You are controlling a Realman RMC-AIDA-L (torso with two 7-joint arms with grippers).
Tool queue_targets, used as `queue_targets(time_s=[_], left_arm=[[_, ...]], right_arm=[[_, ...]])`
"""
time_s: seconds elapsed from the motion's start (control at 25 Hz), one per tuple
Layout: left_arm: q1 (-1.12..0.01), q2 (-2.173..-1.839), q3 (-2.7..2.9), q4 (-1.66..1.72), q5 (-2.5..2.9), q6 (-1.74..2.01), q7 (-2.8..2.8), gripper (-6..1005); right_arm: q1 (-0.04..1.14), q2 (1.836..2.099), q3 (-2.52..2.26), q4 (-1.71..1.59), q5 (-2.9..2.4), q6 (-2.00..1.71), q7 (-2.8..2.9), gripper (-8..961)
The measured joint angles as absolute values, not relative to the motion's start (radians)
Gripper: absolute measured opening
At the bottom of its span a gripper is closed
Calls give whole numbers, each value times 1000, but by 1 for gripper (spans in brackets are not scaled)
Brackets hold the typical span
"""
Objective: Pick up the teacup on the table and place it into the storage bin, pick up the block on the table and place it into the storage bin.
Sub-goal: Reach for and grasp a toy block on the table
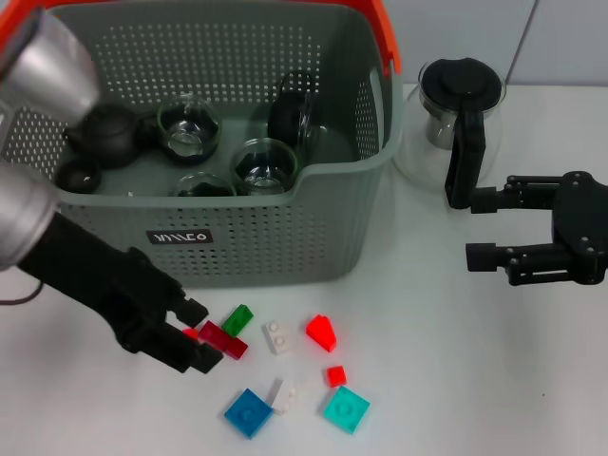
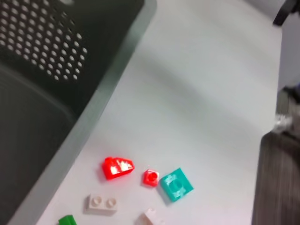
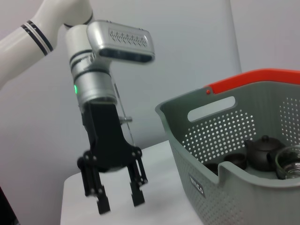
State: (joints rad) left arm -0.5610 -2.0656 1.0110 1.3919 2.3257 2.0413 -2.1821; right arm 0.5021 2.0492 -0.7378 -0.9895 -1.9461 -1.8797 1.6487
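The grey perforated storage bin with an orange handle stands at the back left; glass teacups and a dark teapot sit inside it. Loose blocks lie in front of it: magenta, green, white, red, teal and blue. My left gripper is well above the table, open, its fingertips just left of the magenta block. The right wrist view shows that left gripper open, with nothing held. In the left wrist view I see the red block and the teal block. My right gripper hangs open at the right.
A glass pot with a black lid stands right of the bin, close to my right gripper. A small red block and a small white piece lie among the others. The bin's wall rises beside the blocks.
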Motion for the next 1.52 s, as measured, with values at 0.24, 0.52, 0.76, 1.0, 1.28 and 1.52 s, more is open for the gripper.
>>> queue_targets(time_s=[0.24, 0.52, 0.76, 1.0, 1.28, 1.52], left_arm=[[-590, -2123, 1047, 1377, 2451, 1970, -2106, 626], [-578, -2139, 1146, 1370, 2515, 1940, -2053, 626], [-577, -2155, 1209, 1332, 2542, 1929, -2016, 626], [-552, -2171, 1311, 1315, 2556, 1856, -2029, 627], [-506, -2173, 1432, 1331, 2550, 1743, -2051, 627], [-498, -2174, 1464, 1334, 2547, 1696, -2051, 626]], right_arm=[[510, 2051, -726, -969, -1941, -1879, 1660, 821], [515, 2043, -698, -922, -1944, -1860, 1677, 821], [515, 2039, -677, -895, -1946, -1859, 1685, 822], [516, 2036, -677, -894, -1947, -1856, 1697, 822], [516, 2033, -676, -894, -1947, -1853, 1700, 822], [516, 2032, -675, -894, -1947, -1845, 1700, 821]])
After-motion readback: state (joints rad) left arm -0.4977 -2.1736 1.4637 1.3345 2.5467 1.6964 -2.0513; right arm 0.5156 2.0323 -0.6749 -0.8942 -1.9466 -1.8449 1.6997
